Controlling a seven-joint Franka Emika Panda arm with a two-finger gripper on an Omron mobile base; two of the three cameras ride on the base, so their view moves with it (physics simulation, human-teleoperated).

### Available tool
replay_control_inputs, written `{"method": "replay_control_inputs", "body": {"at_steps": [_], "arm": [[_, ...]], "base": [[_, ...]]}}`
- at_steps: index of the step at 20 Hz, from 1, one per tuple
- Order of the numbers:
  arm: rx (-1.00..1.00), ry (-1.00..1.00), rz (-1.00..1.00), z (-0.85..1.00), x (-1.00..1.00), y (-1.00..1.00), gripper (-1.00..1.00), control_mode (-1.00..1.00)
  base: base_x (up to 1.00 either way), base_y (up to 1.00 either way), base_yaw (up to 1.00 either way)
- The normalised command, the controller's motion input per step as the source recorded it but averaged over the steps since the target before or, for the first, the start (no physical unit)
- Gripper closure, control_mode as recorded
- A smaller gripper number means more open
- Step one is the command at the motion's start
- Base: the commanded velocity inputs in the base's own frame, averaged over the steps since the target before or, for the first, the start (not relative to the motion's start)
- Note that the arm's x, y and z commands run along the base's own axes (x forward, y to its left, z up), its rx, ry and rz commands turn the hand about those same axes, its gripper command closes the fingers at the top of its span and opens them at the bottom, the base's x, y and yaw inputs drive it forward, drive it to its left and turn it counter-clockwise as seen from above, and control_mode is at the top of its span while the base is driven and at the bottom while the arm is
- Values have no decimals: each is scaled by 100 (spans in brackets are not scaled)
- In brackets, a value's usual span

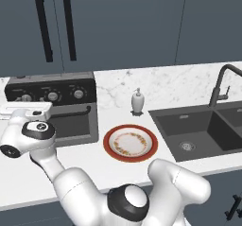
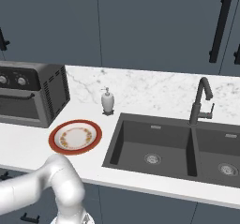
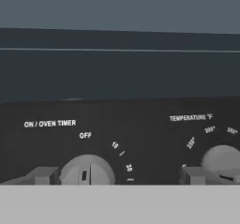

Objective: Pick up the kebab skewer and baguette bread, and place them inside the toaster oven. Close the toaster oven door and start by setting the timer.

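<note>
Hand view shows the gripper [image 3: 117,176], jaws spread wide, straddling the toaster oven [image 1: 56,108] timer knob [image 3: 87,170]; centring before pinching and turning seems wise.

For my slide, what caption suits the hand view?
Open end effector facing the toaster oven panel, straddling its timer knob.

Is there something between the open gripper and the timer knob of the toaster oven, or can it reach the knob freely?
Nothing visible is in the way. In the hand view the timer knob sits between the fingertips of the open gripper, on the toaster oven.
</note>
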Motion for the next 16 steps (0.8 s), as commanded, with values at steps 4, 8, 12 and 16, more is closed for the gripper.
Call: {"method": "replay_control_inputs", "body": {"at_steps": [4, 8, 12, 16], "arm": [[1, -3, 0, 0, 6, 35, -100, -100], [0, -3, 0, 0, 2, 33, -100, -100], [0, -3, 0, 0, 5, 11, -100, -100], [0, -3, 0, -4, 0, 0, -100, -100]], "base": [[0, 0, 0], [0, 0, 0], [0, 0, 0], [0, 0, 0]]}}
